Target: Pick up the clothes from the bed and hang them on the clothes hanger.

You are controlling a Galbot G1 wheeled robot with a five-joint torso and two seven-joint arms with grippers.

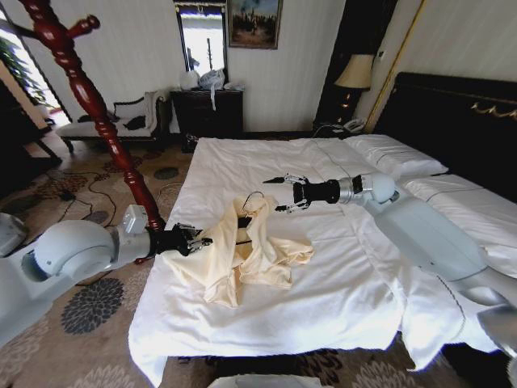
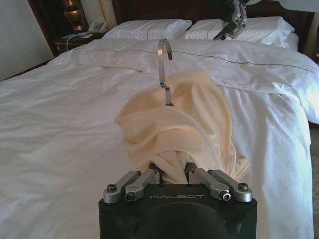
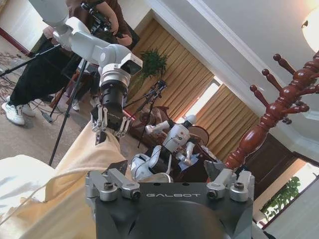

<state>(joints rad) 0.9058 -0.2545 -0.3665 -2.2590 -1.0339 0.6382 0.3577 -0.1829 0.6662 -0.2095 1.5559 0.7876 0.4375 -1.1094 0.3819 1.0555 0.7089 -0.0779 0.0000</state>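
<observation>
The clothes (image 1: 242, 255), a pale cream-yellow shirt, are held up by my left gripper over the bed (image 1: 323, 299) near its left edge. A metal hook (image 2: 164, 55) sticks up out of the shirt's neck. My left gripper (image 1: 198, 240) is shut on the shirt's left side, with fabric bunched between its fingers (image 2: 149, 177). Just beyond the shirt, my right gripper (image 1: 275, 195) hovers open over the duvet, holding nothing. The right wrist view looks across the shirt (image 3: 75, 169) at the left gripper (image 3: 110, 130) pinching it. The clothes hanger (image 1: 97, 105), a red-brown wooden stand, rises left of the bed.
Pillows (image 1: 396, 153) and a black headboard (image 1: 460, 113) lie to the right. A dark dresser (image 1: 206, 113) and a bench (image 1: 105, 121) stand by the far wall. Cables run over the patterned carpet (image 1: 89, 307). A person with a tripod (image 3: 70, 99) stands off to the side of the bed.
</observation>
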